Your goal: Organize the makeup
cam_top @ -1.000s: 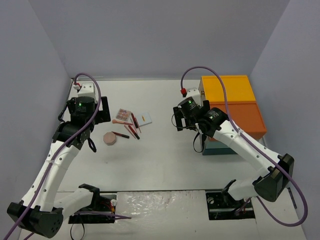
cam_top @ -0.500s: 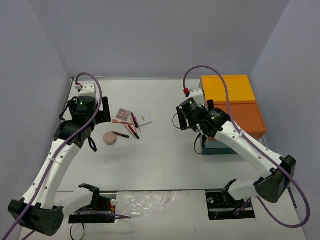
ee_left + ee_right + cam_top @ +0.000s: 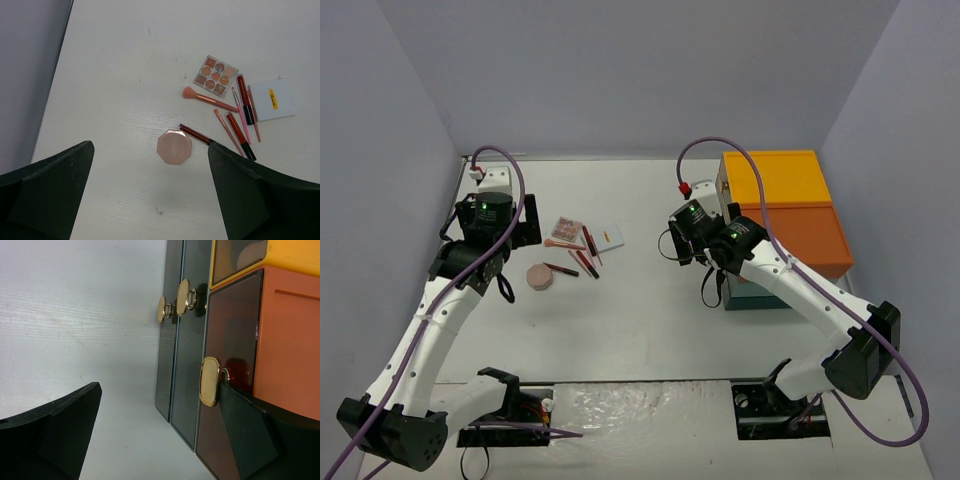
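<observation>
Left gripper (image 3: 150,147) and right gripper (image 3: 160,387) both spread wide, nothing in either; makeup (image 3: 578,250) lies loose on the table (image 3: 640,320), left side.
Your left one hangs over the set: pink compact (image 3: 173,146) nearest, dark red tube (image 3: 194,133) just beside it, then brush (image 3: 207,99), palette (image 3: 216,76), and red pencils (image 3: 241,129) lying between brush and white card (image 3: 274,99). Your right one faces the box (image 3: 290,330) front, well apart from the makeup. One finger sits just beside a gold handle (image 3: 210,381), contact unclear.
</observation>
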Controlling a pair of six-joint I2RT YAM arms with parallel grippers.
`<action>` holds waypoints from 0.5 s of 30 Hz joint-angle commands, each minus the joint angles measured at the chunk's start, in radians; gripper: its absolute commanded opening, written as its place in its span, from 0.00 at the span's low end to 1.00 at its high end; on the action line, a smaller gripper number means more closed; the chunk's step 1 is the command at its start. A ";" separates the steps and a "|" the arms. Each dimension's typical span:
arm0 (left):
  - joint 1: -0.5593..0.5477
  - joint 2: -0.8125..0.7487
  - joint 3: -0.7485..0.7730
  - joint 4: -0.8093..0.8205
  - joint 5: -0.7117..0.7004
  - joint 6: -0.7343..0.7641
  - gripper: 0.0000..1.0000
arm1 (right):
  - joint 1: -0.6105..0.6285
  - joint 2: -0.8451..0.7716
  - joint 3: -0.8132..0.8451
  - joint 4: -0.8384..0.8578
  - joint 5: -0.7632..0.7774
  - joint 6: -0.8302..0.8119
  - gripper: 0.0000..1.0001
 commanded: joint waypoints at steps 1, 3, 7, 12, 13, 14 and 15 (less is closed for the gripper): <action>-0.003 -0.003 0.056 0.027 -0.020 -0.007 0.97 | 0.000 -0.004 0.001 0.016 -0.019 0.003 1.00; -0.003 -0.004 0.054 0.026 -0.018 -0.006 0.97 | 0.002 -0.014 0.011 0.031 -0.068 -0.012 1.00; -0.003 -0.007 0.050 0.026 -0.020 -0.004 0.97 | 0.026 -0.029 0.057 0.047 -0.133 -0.030 1.00; -0.003 -0.009 0.050 0.027 -0.019 -0.003 0.97 | 0.072 -0.027 0.137 0.043 -0.135 -0.025 0.99; -0.003 -0.009 0.050 0.025 -0.021 -0.002 0.97 | 0.074 -0.027 0.143 0.039 -0.121 -0.019 0.99; -0.003 -0.011 0.049 0.023 -0.022 -0.002 0.97 | 0.075 -0.027 0.150 0.033 -0.101 -0.011 1.00; -0.003 -0.011 0.048 0.023 -0.022 -0.002 0.97 | 0.075 -0.027 0.154 0.024 -0.076 -0.002 1.00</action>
